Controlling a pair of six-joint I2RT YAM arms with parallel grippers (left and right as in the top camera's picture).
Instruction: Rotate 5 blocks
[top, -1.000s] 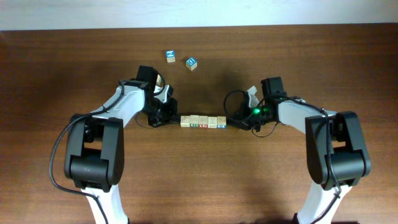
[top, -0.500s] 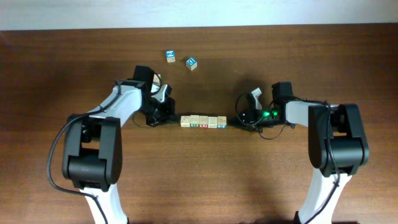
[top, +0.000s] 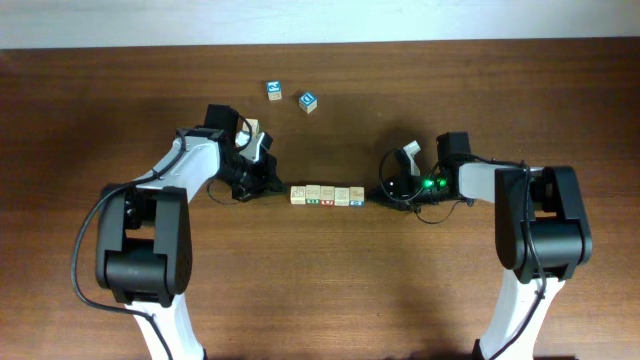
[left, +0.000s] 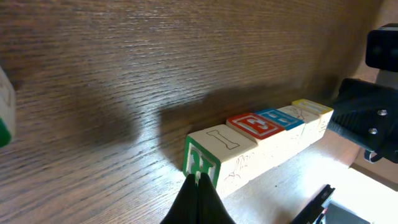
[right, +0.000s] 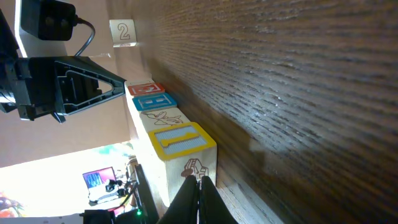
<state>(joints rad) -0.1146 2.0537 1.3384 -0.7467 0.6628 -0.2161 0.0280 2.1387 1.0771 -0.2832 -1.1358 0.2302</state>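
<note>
5 blocks (top: 327, 195) in row, L pincer (left: 199, 185) closed, empty, R pincer (right: 198, 185) closed, empty, one each end

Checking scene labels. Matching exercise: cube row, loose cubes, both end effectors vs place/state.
1. row of five light-wood alphabet cubes
2. two loose small light-wood cubes
3. left black end effector
4. right black end effector

a. shut, near row's yellow-topped end
b. far side, apart from row
c. centre, between 3 and 4
d. shut, near row's green-faced end

Pairs: 1-c; 2-b; 3-d; 4-a
</note>
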